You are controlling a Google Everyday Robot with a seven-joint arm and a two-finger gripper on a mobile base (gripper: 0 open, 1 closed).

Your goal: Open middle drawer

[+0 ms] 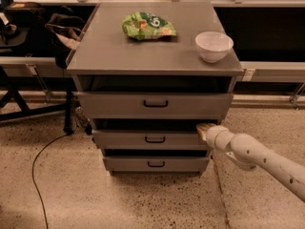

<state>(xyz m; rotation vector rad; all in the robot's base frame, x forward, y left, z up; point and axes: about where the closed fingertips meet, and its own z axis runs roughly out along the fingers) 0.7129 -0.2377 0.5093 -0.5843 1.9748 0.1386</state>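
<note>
The middle drawer (128, 140) is the grey front with a small dark loop handle (155, 139), between the larger top drawer (119, 105) and the smaller bottom drawer (128, 164) of a grey cabinet. A dark gap shows above its front. My gripper (205, 128) is at the top right corner of the middle drawer's front, touching or very close to its edge. The white arm (257, 156) reaches in from the lower right.
A green snack bag (147, 25) and a white bowl (214, 45) sit on the cabinet top (119, 56). Dark bags (62, 30) and a stand are at the left. A black cable (43, 161) lies on the speckled floor at the left.
</note>
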